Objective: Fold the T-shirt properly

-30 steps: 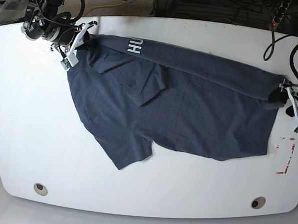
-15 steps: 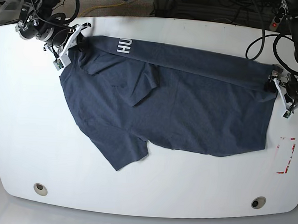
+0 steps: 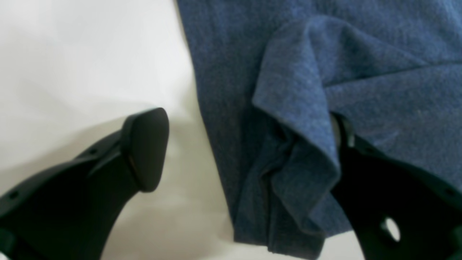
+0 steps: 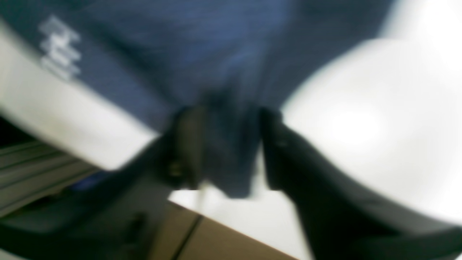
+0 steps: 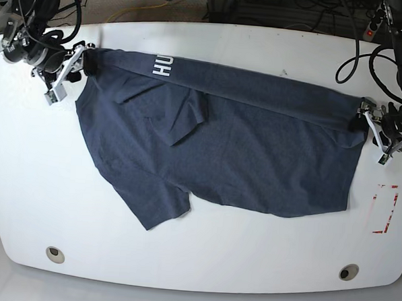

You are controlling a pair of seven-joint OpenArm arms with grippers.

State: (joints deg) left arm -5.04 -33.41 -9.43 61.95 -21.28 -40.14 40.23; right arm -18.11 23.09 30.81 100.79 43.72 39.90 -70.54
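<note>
On the white table (image 5: pixel 202 258), spread wide and mostly flat: the T-shirt (image 5: pixel 254 160), with its far edge rolled over in a long band and white letters (image 5: pixel 163 65) showing near one end. At the far corner on the base view's left, the right claw (image 5: pixel 81 62), seemingly clamped on that end of the band with cloth between the fingers, though too blurred in the wrist view to be sure. At the other end, the left claw (image 5: pixel 376 129), spread wide apart: one finger (image 3: pixel 144 151) over bare table, the other half hidden under a draped fold (image 3: pixel 299 144), nothing pinched.

Judged as the step of stretching and laying the first lengthwise fold, with one end let go. Next, probably: free the right claw too, then take hold of a side for the following fold, without dragging the band askew.

In the way: a sleeve (image 5: pixel 159 205) jutting toward the near edge, and a creased flap (image 5: pixel 189 116) lying loose on the body, both worth smoothing first. Near the left claw, a red mark (image 5: pixel 385 209) on the table. Along the back, cables (image 5: pixel 276 9), well apart from the cloth.
</note>
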